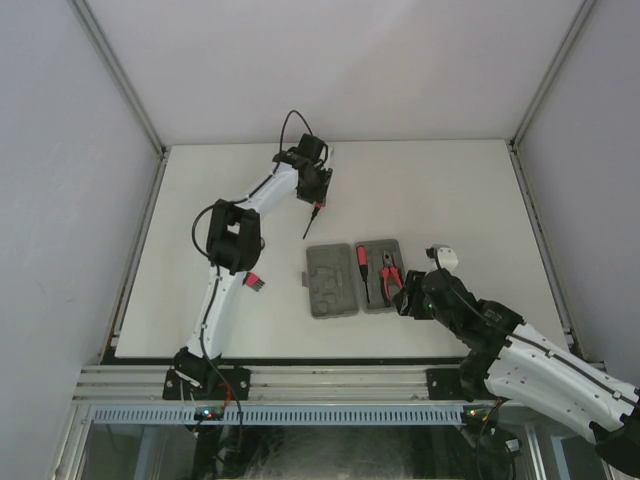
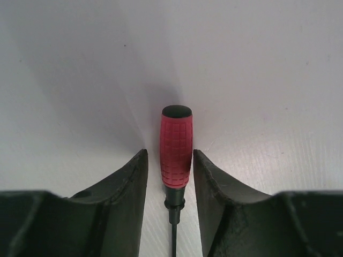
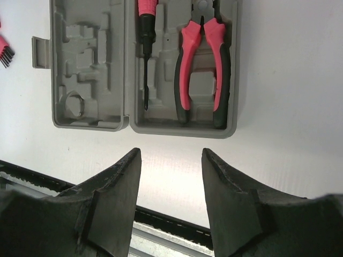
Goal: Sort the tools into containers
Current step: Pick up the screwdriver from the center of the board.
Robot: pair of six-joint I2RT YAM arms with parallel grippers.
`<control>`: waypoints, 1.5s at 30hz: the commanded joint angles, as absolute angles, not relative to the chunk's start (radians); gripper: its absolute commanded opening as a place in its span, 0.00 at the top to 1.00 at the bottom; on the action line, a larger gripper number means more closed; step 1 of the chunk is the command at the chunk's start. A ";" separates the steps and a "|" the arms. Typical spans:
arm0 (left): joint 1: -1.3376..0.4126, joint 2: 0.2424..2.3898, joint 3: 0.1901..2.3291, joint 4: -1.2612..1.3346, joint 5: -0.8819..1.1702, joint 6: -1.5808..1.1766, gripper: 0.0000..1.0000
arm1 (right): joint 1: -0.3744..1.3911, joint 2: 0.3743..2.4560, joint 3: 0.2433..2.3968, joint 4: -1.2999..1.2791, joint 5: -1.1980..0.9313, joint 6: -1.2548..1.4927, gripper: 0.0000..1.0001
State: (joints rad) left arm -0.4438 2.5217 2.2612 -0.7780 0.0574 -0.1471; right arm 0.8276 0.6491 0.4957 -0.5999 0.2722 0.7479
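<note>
My left claw (image 2: 170,154) is down on the desk (image 1: 450,190) toward the far edge, about mid-width, well apart from the trays. Its jaws stand either side of the loose screwdriver (image 2: 176,139), around the red handle, shaft running back under my wrist. It is not clamped: a sliver of gap shows on one side and the other finger is almost touching. My right claw (image 3: 169,155) is parted and empty, hovering near the near edge just by the right tray's near right corner. That tray already holds the pliers (image 3: 202,64) and a second screwdriver (image 3: 146,32). The left tray (image 3: 61,80) shows only bare recesses.

Risks: the uneven gap means one finger lands first and shoves the round handle sideways, or rolls it out. A grip on the handle alone leaves the long shaft to droop or swing and snag a tray rim. The free recesses are narrow, so a tilted drop rides up. My right claw sits close to the drop zone, so the arms could clash.
</note>
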 commanded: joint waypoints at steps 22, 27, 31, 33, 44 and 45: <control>-0.451 2.057 2.074 -0.638 0.049 -0.194 0.91 | 0.826 0.465 0.493 -0.578 0.345 0.780 0.51; -0.451 1.847 1.900 -0.575 0.086 -0.239 0.94 | 0.811 0.395 0.494 -0.536 0.381 0.783 0.51; -0.451 1.629 1.661 -0.457 0.110 -0.300 0.94 | 0.793 0.367 0.494 -0.457 0.347 0.755 0.51; -0.451 1.515 1.523 -0.380 0.117 -0.343 0.96 | 0.778 0.373 0.495 -0.401 0.297 0.747 0.51; -0.453 1.001 0.982 -0.177 0.156 -0.503 1.00 | 0.786 0.611 0.554 -0.091 0.029 0.753 0.48; -0.453 0.963 0.943 -0.165 0.161 -0.516 1.00 | 0.812 0.645 0.559 -0.059 0.039 0.766 0.48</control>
